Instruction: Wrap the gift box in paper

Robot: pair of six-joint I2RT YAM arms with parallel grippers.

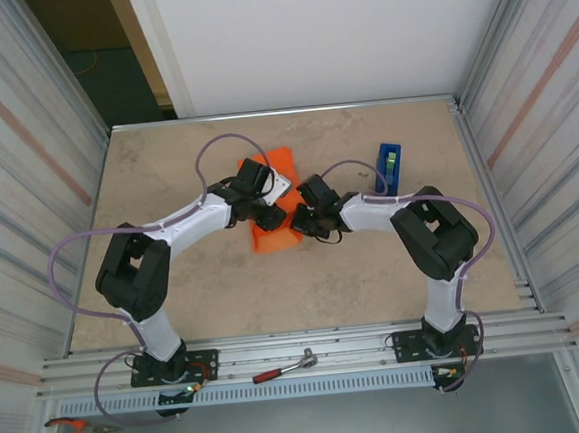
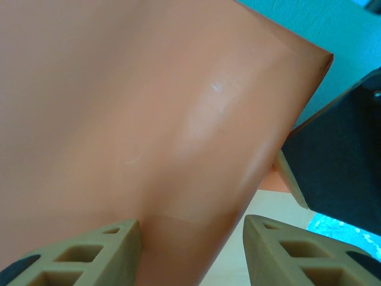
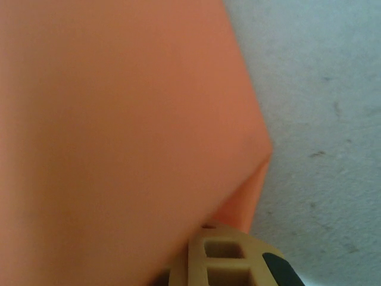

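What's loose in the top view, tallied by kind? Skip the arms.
Orange paper: 1
Tape dispenser: 1, blue
Hand tools: 2, red-handled ratchet, orange-handled pliers
Total: 4

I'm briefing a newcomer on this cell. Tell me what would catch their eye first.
The bright orange paper bundled at the centre of the table, worked from both sides: the left gripper straddles a fold with jaws apart, the right gripper is shut on its right edge. Farther back on the right stands a blue tape dispenser.
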